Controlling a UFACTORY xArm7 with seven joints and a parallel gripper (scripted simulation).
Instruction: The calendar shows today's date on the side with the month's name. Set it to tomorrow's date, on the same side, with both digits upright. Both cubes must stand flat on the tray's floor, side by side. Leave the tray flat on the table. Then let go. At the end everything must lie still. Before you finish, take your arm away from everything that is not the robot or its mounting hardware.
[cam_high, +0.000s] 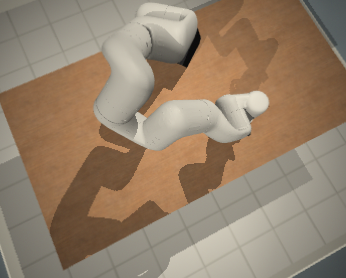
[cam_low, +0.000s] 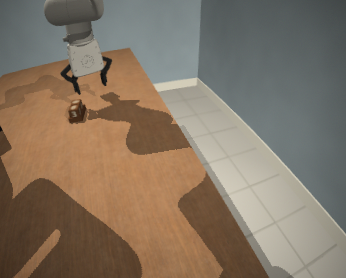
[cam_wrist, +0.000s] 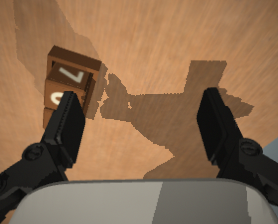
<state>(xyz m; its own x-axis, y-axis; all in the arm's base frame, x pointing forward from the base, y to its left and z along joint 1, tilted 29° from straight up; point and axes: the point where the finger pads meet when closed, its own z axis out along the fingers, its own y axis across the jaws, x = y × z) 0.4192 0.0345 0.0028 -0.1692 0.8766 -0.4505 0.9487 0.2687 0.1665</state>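
From the top view, the arm (cam_high: 172, 120) reaches out over the wooden tabletop (cam_high: 165, 177) (cam_low: 95, 200) (cam_wrist: 150, 30), its bent wrist hiding both hand and calendar. Broad shadows cross the wood, and pale square tiles (cam_high: 267, 217) (cam_low: 240, 150) surround it.

In the exterior view the hand (cam_low: 91, 89) (cam_wrist: 140, 104) hangs above the tabletop, fingers spread wide with nothing between them. The calendar's tray (cam_low: 76, 120) (cam_wrist: 75, 54) sits on the wood just below and beside it, carrying the cubes (one face looks like a 3, though it is small). Beyond the table's edge, the tiled floor meets a pale skirting board (cam_low: 177, 84) and grey-blue walls (cam_low: 270, 65).

The wrist view puts the tray at the left, partly behind one finger. One cube (cam_wrist: 74, 75) shows a 7 on its upward face; a round digit, perhaps a 0, is on a face below it, half covered. I cannot read the full date here.

The step in hand seems to be the approach, ahead of any grasp. The next move likely calls for shifting the hand over the calendar and lining the fingers up with one cube's sides (a crooked descent could nudge the tray).
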